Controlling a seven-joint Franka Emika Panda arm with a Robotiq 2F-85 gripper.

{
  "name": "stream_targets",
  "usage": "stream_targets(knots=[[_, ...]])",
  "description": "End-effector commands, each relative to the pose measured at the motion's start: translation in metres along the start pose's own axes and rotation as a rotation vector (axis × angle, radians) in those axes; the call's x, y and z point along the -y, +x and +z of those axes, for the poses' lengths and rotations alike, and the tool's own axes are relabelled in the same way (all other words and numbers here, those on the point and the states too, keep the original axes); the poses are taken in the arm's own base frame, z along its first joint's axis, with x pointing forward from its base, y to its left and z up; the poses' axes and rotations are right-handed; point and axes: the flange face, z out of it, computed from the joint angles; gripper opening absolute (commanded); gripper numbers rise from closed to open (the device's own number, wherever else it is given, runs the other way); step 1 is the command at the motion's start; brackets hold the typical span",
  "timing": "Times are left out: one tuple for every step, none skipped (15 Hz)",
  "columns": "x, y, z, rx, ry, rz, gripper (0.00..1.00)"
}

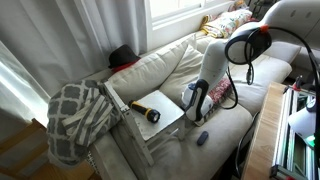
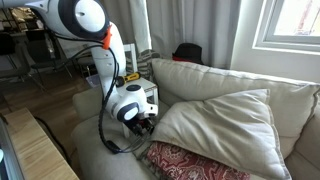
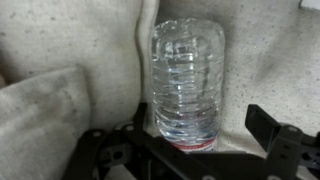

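Observation:
In the wrist view a clear plastic water bottle (image 3: 187,80) with a red-edged label lies on the cream sofa fabric. My gripper (image 3: 200,128) is open and straddles its lower end. The left finger is close to the bottle and the right finger stands apart from it with a gap. In both exterior views the gripper (image 1: 197,102) (image 2: 141,120) points down at the sofa seat in front of the cushions. The bottle is hidden behind the gripper there.
A yellow and black flashlight (image 1: 147,112) lies on a small white chair. A small blue object (image 1: 201,137) lies near the seat edge. A checked blanket (image 1: 78,118) hangs over the armrest. A large cream cushion (image 2: 222,125) and a red patterned pillow (image 2: 190,162) sit beside the gripper.

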Motion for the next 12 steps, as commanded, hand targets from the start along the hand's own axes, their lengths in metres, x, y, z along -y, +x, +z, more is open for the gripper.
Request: stream_targets(knots=[[-0.0084,0.0075,-0.0006,-0.040,-0.042,-0.004,1.00],[-0.0080,0.0069,0.0045,-0.042,-0.039,-0.010,1.00],[-0.0074,0.0070,0.0033,-0.047,-0.032,-0.006,1.00],[-0.0080,0.0087,0.0005,-0.071,-0.028,0.005,1.00],[-0.0083,0.0083,0.0002,-0.063,-0.016,0.017,1.00],[-0.0092,0.0077,0.0007,-0.052,-0.008,0.025,1.00],[-0.0106,0.0062,0.0018,-0.036,0.000,0.035,1.00],[-0.0124,0.0052,0.0029,-0.021,0.008,0.050,1.00],[-0.0155,0.0037,0.0040,-0.001,0.012,0.067,1.00],[-0.0167,0.0024,0.0038,0.010,0.018,0.072,1.00],[-0.0173,0.0012,0.0052,0.029,0.020,0.070,0.99],[-0.0166,-0.0001,0.0068,0.049,0.025,0.063,0.91]])
